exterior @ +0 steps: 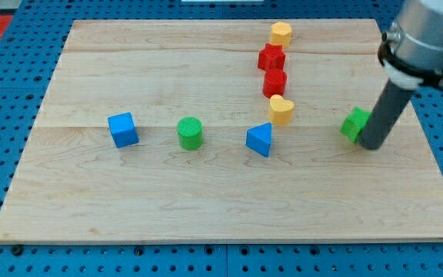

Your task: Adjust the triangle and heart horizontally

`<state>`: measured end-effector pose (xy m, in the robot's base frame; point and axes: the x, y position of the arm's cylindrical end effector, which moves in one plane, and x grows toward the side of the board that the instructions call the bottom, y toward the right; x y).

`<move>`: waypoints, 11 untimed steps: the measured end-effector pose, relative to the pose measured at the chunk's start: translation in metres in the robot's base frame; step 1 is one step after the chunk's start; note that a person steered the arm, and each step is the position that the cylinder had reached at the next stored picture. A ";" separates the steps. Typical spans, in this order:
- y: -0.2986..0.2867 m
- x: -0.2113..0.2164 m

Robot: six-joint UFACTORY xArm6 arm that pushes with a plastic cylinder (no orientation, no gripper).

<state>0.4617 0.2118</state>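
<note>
The blue triangle (259,139) lies a little right of the board's middle. The yellow heart (281,110) sits just above and to the right of it, nearly touching. My tip (372,145) is far to the view's right of both, resting against the right side of a green block (354,124). The rod rises from there toward the view's top right corner.
A red block (274,82), a red star-like block (271,58) and a yellow block (281,33) form a column above the heart. A green cylinder (190,133) and a blue cube (123,129) lie to the left. The wooden board (206,200) rests on a blue pegboard.
</note>
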 end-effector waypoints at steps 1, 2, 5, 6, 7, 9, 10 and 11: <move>-0.002 -0.006; -0.064 0.047; -0.113 0.049; -0.160 0.042; -0.161 -0.013; -0.187 -0.030; -0.190 -0.060; -0.140 -0.053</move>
<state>0.4082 0.0723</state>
